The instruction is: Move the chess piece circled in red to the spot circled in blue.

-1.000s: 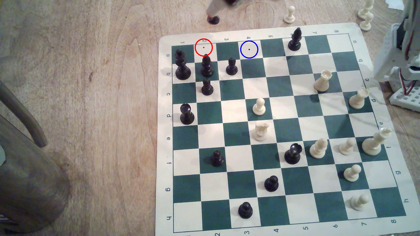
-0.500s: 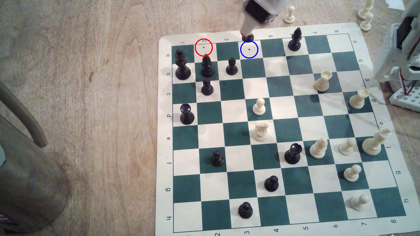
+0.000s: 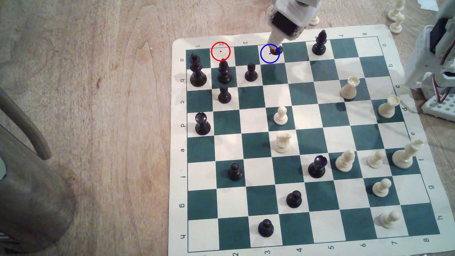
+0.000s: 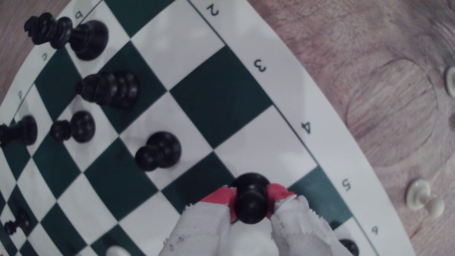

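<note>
So here we're looking at the gripper point(image 4: 251, 197) pinching the black pawn point(image 4: 251, 197) by its neck, jaws closed on it with the red-tipped fingers point(image 4: 216, 197) pressing in from both sides, which is coming through really clearly in the wrist view. In the exterior view the gripper point(image 3: 275, 50) is reaching down from the far edge of the chessboard point(image 3: 177, 147), and the pawn point(image 3: 277, 51) is sitting at the upper right part of the blue ring point(image 3: 269, 53), overlapping it on the side toward column 5. We can't tell whether its base is touching the board or hanging just above it. The red ring point(image 3: 220, 51) is sitting two squares over toward the exterior view's left from the blue ring, on a white square with nothing standing in it, and a taller black piece point(image 3: 223, 71) is poking its top up at the red ring's near rim. Another black pawn point(image 3: 251, 72) is standing one row nearer and one column left of the blue ring, and a black bishop point(image 3: 319, 43) is standing two columns to its right. A white pawn point(image 4: 424, 201) is standing off the board on the wooden bench point(image 3: 98, 98).
</note>
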You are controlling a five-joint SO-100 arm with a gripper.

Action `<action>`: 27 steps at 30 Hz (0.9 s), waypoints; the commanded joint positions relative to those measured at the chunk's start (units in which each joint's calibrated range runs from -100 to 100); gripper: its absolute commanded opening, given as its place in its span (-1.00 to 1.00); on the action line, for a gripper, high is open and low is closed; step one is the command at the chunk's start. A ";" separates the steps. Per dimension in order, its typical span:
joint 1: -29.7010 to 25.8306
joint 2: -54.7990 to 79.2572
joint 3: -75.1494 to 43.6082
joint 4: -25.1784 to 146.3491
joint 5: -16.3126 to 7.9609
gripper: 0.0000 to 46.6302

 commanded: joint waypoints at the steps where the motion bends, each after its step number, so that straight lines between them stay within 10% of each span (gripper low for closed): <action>1: 0.28 -1.79 -0.96 -1.38 0.05 -0.99; 27: 2.32 5.51 -1.69 -6.54 0.44 -0.99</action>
